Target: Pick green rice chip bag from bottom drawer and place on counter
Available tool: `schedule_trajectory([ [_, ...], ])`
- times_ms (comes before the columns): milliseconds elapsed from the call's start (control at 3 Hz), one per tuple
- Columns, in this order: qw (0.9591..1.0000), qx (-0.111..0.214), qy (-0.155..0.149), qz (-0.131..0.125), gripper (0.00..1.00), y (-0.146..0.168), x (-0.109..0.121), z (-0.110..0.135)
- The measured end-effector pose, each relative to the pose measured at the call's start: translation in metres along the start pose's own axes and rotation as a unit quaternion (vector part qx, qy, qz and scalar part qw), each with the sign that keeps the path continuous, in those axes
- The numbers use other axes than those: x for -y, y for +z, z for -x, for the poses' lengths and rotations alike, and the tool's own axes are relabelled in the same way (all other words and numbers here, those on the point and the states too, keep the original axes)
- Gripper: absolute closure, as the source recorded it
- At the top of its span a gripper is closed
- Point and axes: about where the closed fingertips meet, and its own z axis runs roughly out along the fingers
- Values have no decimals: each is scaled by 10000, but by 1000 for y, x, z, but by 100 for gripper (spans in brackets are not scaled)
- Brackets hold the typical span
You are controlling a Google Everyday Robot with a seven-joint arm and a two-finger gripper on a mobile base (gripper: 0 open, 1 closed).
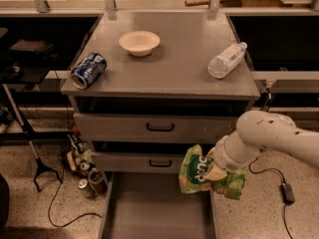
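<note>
My gripper (215,167) is shut on the green rice chip bag (197,169), a crinkly bright green bag with white lettering. I hold it in the air above the right rim of the open bottom drawer (154,210), in front of the middle drawer. My white arm (271,136) comes in from the right. The bag hides most of the fingers. The grey counter (172,66) lies above and behind, well higher than the bag.
On the counter lie a blue soda can (88,69) at the left front, a cream bowl (139,42) at the back and a clear plastic bottle (227,59) at the right. Cans and a cable (84,176) sit on the floor to the left of the drawers.
</note>
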Motion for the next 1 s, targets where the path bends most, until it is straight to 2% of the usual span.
schedule_trajectory([
  [333,9996,141,11,-245,100,-25,2,-7],
  [667,9970,216,-20,-747,100,-78,0,-19],
  [1000,9898,200,-163,-1399,100,-156,0,-17],
])
